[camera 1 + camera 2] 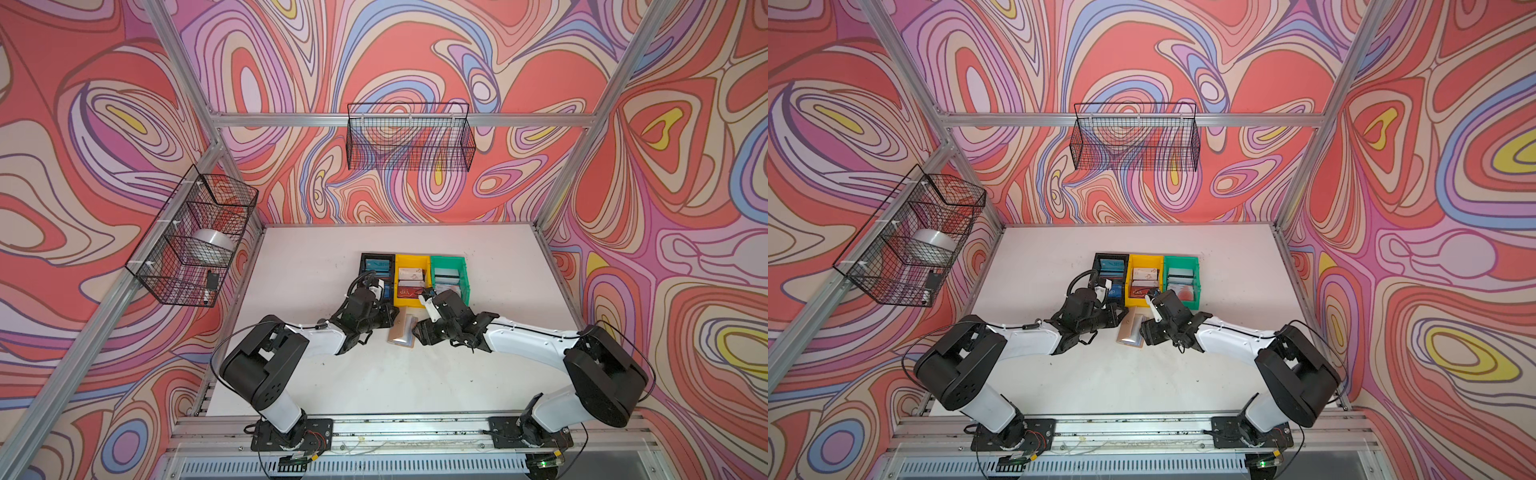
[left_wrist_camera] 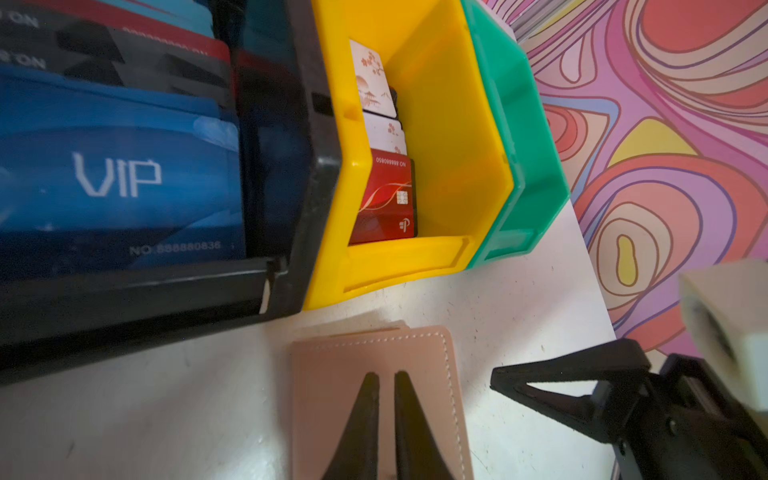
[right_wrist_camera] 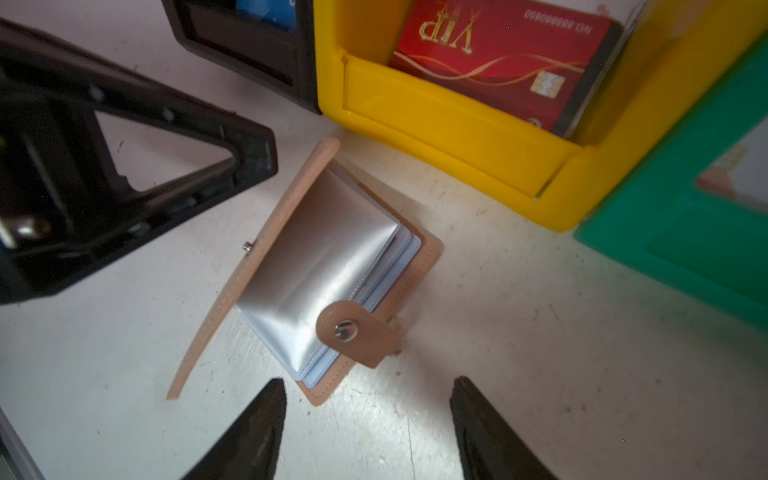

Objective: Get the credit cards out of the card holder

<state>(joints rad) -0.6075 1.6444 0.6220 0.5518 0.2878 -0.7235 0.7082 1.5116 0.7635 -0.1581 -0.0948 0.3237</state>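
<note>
The tan leather-like card holder (image 3: 316, 266) lies on the white tabletop (image 3: 540, 332), just in front of the yellow plastic bin (image 3: 449, 124) and not touching it. It is open. One cover stands tilted up off the table, and the other lies flat under a stack of glossy clear plastic sleeve pages (image 3: 324, 241). Its small round-ended snap tab (image 3: 353, 332) curls over the free edge of the pages. In both top views the holder (image 1: 402, 330) sits between my two wrists.

My left gripper (image 2: 386, 376) hangs at the outer face of the raised cover. Its black fingers are drawn nearly together, with only a thin slit between them, and I see nothing caught in it. I cannot tell whether the tips touch the cover. My right gripper (image 3: 368, 386) is at the holder's open side. Its fingers are spread wide with nothing between them, and the holder's near corner is just ahead of the gap.

A blue card (image 2: 116, 178) of thin plastic, lettered VIP in white, lies in the black plastic bin (image 2: 124, 299) on top of other cards. A dark red card (image 3: 498, 54) with gold VIP lettering and a chip rests in the yellow bin. A pale card (image 2: 370, 79) printed with red blossoms is behind it in the same bin. The green plastic bin (image 2: 519, 145) stands against the yellow bin's other side, so the three bins form one row.
</note>
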